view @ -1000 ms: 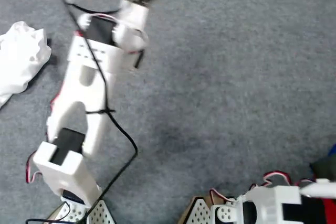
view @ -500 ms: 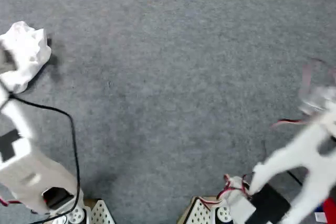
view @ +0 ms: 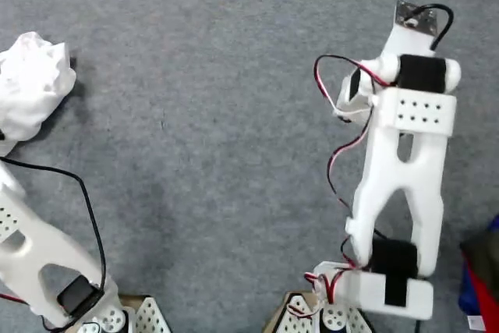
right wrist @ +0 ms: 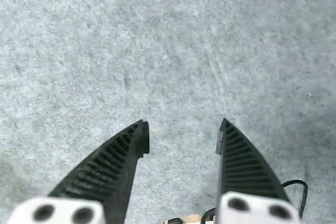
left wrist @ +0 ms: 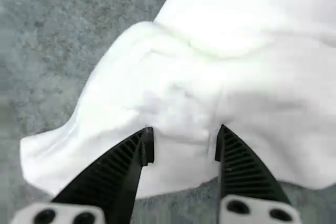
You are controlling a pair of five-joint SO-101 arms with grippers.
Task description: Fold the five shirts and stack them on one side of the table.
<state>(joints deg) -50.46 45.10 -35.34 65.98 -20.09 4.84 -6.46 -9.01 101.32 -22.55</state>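
**Hovering left gripper (left wrist: pixel 181 142) at the shirt (left wrist: pixel 210 77), fingers apart**

Grey table (view: pixel 234 115) carries the white shirt, a crumpled, unfolded heap at its left edge. Right arm (view: pixel 401 161) is stretched out over the table, well apart from the shirt, on the far side from it. Left arm (view: pixel 31 247) sits near the shirt, on the robot's side of it. Left gripper is spread open right at the shirt's edge, with fabric showing between the tips; cannot tell whether they touch it. Right gripper (right wrist: pixel 181 137) is also spread, nothing between its fingers, above bare table well away from the shirt.
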